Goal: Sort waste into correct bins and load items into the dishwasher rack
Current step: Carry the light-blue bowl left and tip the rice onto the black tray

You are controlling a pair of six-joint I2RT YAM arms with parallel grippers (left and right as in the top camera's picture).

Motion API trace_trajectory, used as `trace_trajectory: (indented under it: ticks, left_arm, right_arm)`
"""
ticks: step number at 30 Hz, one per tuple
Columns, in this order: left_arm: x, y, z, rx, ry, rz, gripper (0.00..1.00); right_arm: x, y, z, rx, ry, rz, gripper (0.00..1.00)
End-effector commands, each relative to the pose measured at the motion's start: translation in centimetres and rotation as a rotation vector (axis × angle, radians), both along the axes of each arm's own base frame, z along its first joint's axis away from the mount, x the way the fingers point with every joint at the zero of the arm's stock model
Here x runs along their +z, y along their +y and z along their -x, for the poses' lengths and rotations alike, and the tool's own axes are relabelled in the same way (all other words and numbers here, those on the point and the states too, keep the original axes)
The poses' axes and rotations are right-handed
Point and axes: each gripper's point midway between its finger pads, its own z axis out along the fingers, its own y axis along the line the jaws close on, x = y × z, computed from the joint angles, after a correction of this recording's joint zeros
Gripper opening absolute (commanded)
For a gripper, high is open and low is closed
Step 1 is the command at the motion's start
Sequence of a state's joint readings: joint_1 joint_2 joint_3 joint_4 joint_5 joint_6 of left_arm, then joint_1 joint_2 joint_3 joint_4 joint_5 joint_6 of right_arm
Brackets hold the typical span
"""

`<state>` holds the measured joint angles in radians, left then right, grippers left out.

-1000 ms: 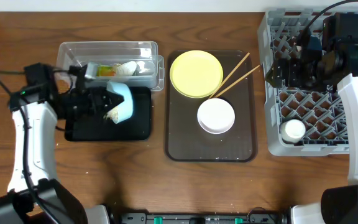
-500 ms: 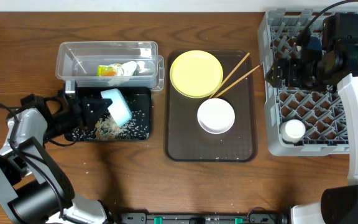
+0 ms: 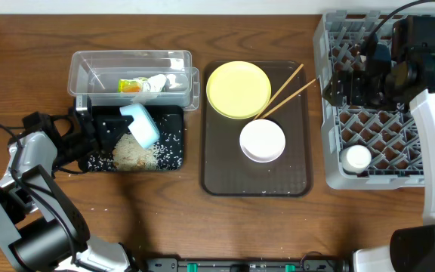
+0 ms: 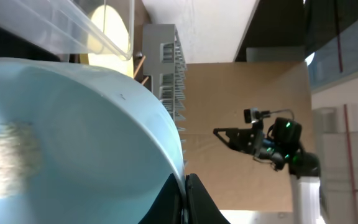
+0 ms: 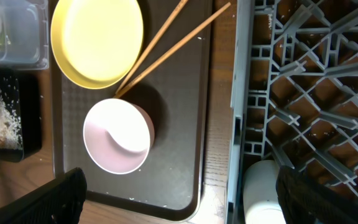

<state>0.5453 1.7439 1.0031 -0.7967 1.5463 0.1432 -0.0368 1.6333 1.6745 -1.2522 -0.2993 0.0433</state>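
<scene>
My left gripper [image 3: 124,125] is shut on the rim of the light blue bowl [image 3: 141,125], which is tipped on edge over the black tray [image 3: 174,113]. The bowl fills the left wrist view [image 4: 73,137], pinched between my fingertips [image 4: 178,202]. Rice grains and a beige clump [image 3: 133,153] lie in the black tray. The clear tub [image 3: 127,54] holds the green-and-orange wrapper [image 3: 131,85] and white paper [image 3: 157,81]. My right gripper [image 3: 347,89] is open and empty over the grey rack's [image 3: 331,113] left side. The white cup [image 3: 356,157] lies in the rack.
The dark brown serving tray [image 3: 255,177] holds the yellow plate [image 3: 238,89], the white bowl [image 3: 262,140] and two chopsticks [image 3: 289,89]. The right wrist view shows the plate [image 5: 98,37], bowl [image 5: 117,137], chopsticks [image 5: 166,53], cup [image 5: 266,193] and rack [image 5: 303,74].
My left arm swung down and left, the blue bowl tipped over the black tray, and rice with the beige clump fell into it. The right arm has not moved.
</scene>
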Motion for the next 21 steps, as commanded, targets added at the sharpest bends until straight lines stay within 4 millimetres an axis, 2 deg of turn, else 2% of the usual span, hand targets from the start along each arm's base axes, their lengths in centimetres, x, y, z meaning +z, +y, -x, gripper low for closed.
trace_trajectory:
  ticks: [1,5,7,11,15,18,21]
  left_arm:
    - [0.5,0.2,-0.2,0.014,0.061,0.068,0.06]
    - [0.5,0.5,-0.4,0.021,0.106,0.094,0.06]
    - [0.4,0.9,-0.8,0.026,0.072,0.073,0.06]
    - [0.5,1.2,-1.2,0.038,0.138,0.115,0.06]
    - [0.6,0.6,-1.1,0.023,0.174,0.135,0.06]
    - [1.1,-0.7,-1.0,-0.013,0.152,0.116,0.06]
    - [0.2,-0.7,-1.6,-0.008,0.136,0.021,0.06]
  right_arm:
    - [0.7,0.5,0.1,0.014,-0.019,-0.002,0.95]
    - [0.8,0.5,0.0,0.02,-0.026,0.0,0.95]
    - [0.8,0.5,0.1,0.02,-0.023,-0.001,0.95]
    - [0.7,0.5,0.2,0.02,-0.016,0.0,0.95]
    - [0.6,0.5,0.4,0.02,-0.009,-0.001,0.95]
    - [0.7,0.5,0.3,0.02,-0.011,-0.001,0.95]
    - [0.7,0.5,0.2,0.02,-0.015,-0.001,0.95]
